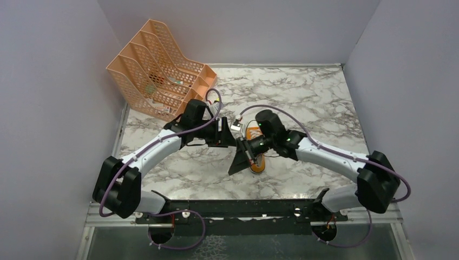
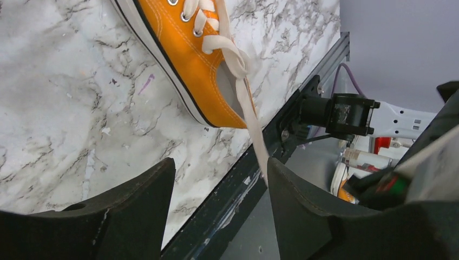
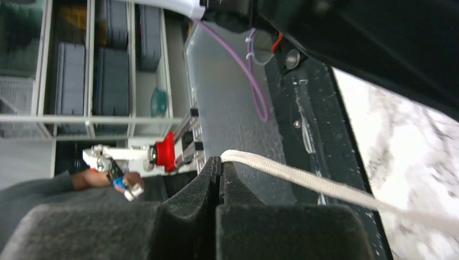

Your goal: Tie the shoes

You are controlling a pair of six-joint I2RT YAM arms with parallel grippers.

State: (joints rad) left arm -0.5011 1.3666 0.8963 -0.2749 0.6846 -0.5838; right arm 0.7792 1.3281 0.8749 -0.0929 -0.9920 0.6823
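Observation:
The orange sneaker [image 1: 255,162] lies near the table middle, mostly hidden under my right wrist in the top view. In the left wrist view the shoe [image 2: 195,70] shows its white sole edge and laced eyelets. One white lace [image 2: 254,130] runs taut from its top eyelets to the tip of my right-hand finger [image 2: 303,211]. My left gripper [image 2: 219,173] is open, jaws wide apart, just left of the shoe [image 1: 226,135]. My right gripper [image 3: 221,162] is shut on a white lace [image 3: 325,187], which stretches away to the right; in the top view it [image 1: 242,160] sits at the shoe's left side.
An orange plastic file rack [image 1: 159,70] lies tipped at the back left of the marble table [image 1: 303,92]. Grey walls close in on both sides. A dark metal rail [image 1: 243,208] runs along the table's front edge.

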